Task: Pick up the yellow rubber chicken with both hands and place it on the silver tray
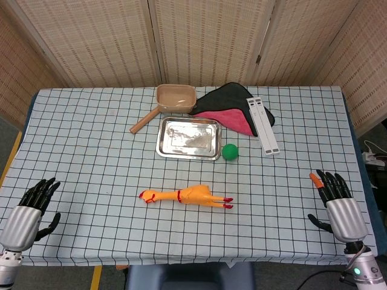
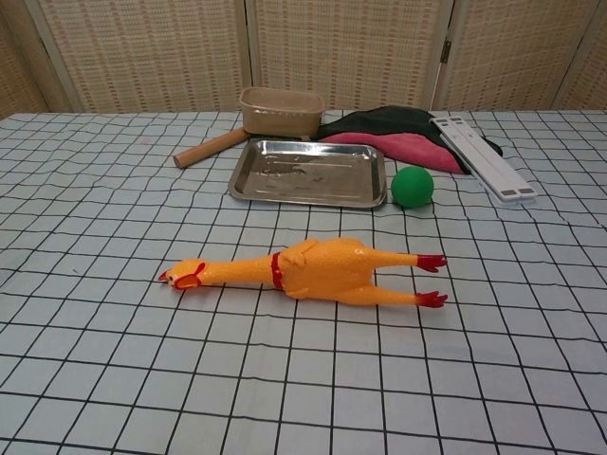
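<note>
The chicken (image 1: 185, 196) is laid on its side at table centre, head toward 9 o'clock, legs toward 3 o'clock, untouched. The tray (image 1: 188, 138) is seen just beyond it at 12 o'clock, with nothing in it. A green ball (image 1: 230, 151) is noted just beside the tray's near right corner. The left hand (image 1: 30, 207) is found at the chicken's 8 o'clock, the right hand (image 1: 337, 200) at 4 o'clock; both are held spread, empty, well apart from it.

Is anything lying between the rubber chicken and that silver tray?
No, only bare checked cloth separates the chicken from the tray; both views show it.
</note>
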Controlling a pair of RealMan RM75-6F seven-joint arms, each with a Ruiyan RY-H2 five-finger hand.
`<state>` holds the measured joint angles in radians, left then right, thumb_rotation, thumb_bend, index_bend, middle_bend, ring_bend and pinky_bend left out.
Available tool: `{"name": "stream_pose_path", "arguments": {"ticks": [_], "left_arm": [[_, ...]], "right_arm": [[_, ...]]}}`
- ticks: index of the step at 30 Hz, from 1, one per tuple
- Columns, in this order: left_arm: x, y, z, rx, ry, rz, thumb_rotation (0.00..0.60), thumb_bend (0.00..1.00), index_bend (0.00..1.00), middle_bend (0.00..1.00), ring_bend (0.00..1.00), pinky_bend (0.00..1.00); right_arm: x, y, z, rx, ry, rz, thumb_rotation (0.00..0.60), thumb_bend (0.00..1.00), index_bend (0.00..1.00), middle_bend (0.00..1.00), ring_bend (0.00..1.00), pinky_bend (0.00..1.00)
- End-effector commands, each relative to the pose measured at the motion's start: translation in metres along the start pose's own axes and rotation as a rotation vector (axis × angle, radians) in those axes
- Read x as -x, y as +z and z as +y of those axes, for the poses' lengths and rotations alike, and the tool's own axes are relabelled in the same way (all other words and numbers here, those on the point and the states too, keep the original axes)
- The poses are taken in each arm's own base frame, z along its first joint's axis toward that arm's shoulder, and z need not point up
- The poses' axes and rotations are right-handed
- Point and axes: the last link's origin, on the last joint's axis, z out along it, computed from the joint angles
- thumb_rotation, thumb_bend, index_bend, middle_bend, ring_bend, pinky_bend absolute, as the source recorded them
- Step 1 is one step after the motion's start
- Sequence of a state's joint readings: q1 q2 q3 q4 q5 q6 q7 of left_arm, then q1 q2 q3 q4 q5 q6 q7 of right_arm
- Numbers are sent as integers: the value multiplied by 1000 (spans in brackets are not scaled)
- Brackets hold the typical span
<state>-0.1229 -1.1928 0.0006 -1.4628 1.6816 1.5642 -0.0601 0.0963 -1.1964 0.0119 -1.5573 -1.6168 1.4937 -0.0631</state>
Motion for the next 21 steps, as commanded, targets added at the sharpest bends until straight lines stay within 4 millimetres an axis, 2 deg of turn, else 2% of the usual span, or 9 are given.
{"name": "stream_pose_path", "arguments": {"ticks": [1,8,21], "left_arm": [[8,-2,2,-12,-8,-56,600,429,0,9,1,142],[24,2,24,66,-108,-168,600,430,0,13,2,145],[70,79,109,279,-88,-255,600,422,0,46,22,167]], "right_arm": [[1,-1,-1,2,1,-9,600,109,0,0,0,0],[-2,-1,-1,12,8,4,600,109,0,0,0,0],[1,1,2,29,-6,-16,600,109,0,0,0,0]]}}
